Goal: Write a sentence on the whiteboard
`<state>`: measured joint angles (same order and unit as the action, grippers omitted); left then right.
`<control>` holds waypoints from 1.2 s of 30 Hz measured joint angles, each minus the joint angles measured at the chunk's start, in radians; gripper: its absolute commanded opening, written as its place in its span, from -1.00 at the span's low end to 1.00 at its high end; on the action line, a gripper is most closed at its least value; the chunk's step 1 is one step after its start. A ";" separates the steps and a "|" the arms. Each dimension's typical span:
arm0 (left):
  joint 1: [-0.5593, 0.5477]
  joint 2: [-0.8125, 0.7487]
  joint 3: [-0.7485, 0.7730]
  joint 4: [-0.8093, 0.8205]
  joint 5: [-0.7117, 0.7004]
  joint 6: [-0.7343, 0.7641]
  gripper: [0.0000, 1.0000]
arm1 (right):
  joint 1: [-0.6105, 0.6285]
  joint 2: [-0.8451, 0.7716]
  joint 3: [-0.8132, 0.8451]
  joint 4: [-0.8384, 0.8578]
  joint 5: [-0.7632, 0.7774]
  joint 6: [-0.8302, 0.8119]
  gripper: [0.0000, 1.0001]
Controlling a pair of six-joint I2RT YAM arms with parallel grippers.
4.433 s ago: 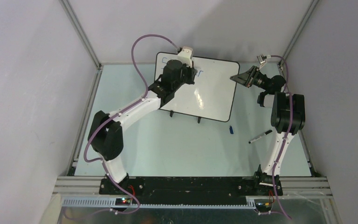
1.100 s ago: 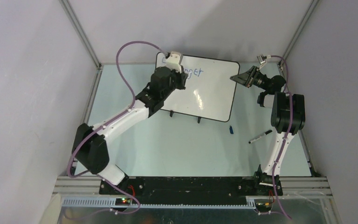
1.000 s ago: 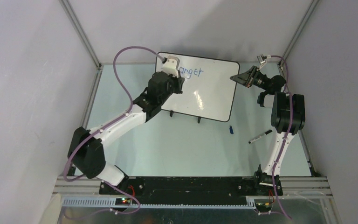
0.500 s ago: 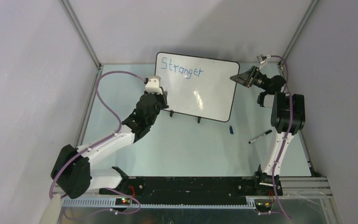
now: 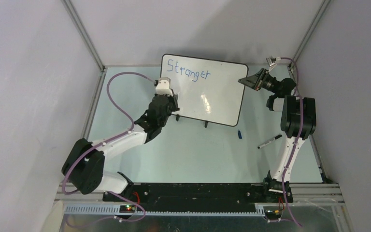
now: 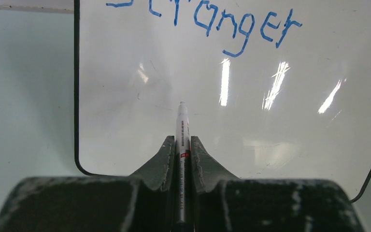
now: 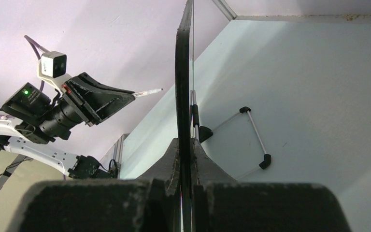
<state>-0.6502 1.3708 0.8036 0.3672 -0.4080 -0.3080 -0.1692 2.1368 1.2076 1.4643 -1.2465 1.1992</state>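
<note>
Blue sentence [image 6: 224,24] clipped at top; marker [image 6: 181,126] rear buried in left claw [image 6: 182,141].

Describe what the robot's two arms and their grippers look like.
The left arm and right arm have slim white links and bulky black joints, each trailed by a purple cable. The left gripper and right gripper end in dark, scuffed wedge-shaped fingers, with a white camera block at the left wrist.
</note>
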 measured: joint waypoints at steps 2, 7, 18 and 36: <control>0.000 0.016 0.013 -0.003 0.000 -0.008 -1.00 | 0.000 0.000 0.000 0.000 0.000 0.000 -1.00; 0.000 0.049 0.050 0.003 0.011 -0.017 -1.00 | 0.000 0.000 0.000 0.000 0.000 0.000 -1.00; 0.087 0.081 0.082 0.012 0.172 -0.105 -1.00 | 0.000 0.000 0.000 0.000 0.000 0.000 -1.00; 0.189 0.158 0.121 0.005 0.363 -0.208 -1.00 | 0.000 0.000 0.000 0.000 0.000 0.000 -1.00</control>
<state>-0.4610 1.5284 0.9249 0.3725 -0.0452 -0.5156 -0.1696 2.1368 1.2076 1.4643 -1.2469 1.1992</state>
